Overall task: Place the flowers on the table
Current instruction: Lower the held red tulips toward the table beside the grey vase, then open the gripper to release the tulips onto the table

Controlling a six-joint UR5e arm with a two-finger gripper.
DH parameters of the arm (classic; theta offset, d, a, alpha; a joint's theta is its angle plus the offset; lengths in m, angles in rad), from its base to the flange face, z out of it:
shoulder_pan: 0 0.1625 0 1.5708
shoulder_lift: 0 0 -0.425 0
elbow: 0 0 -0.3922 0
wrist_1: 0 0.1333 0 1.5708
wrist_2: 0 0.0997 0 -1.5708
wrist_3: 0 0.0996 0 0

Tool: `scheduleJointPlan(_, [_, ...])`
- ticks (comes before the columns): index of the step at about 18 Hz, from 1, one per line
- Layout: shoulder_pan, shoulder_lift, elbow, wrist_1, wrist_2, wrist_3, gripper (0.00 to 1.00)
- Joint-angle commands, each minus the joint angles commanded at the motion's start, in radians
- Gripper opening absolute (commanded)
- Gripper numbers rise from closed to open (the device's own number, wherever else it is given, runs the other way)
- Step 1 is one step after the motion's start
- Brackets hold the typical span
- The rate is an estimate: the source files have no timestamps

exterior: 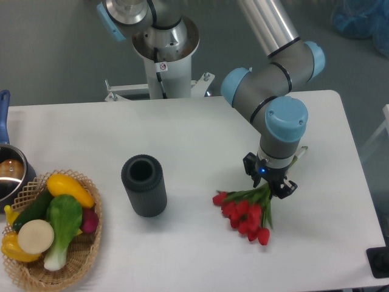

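Observation:
The flowers (243, 214), a bunch of red tulips with green stems, hang from my gripper (269, 184) over the right part of the white table (200, 134). The buds point down and to the left, low over the tabletop; I cannot tell whether they touch it. The gripper is opening around the stems, and its fingers are mostly hidden under the wrist. A stem end sticks out behind the wrist at the upper right (299, 153).
A dark ribbed cylinder (144, 185) stands upright left of the flowers. A wicker basket (91, 246) of vegetables sits at the front left, with a pot (8, 173) behind it. The robot base (164, 55) stands behind the table's far edge.

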Motion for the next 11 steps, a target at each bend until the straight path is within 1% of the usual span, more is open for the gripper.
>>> scheduleJointPlan(2, [0.0,0.002,0.0,0.0,0.0,-0.002,0.98])
scheduleJointPlan(5, [0.008,0.015,0.003,0.002,-0.015,-0.003,1.0])
scheduleJointPlan(9, [0.043,0.066,0.003,-0.002,-0.041,-0.003,1.0])
scheduleJointPlan(11, [0.051,0.08,-0.002,-0.003,-0.043,0.011,1.0])
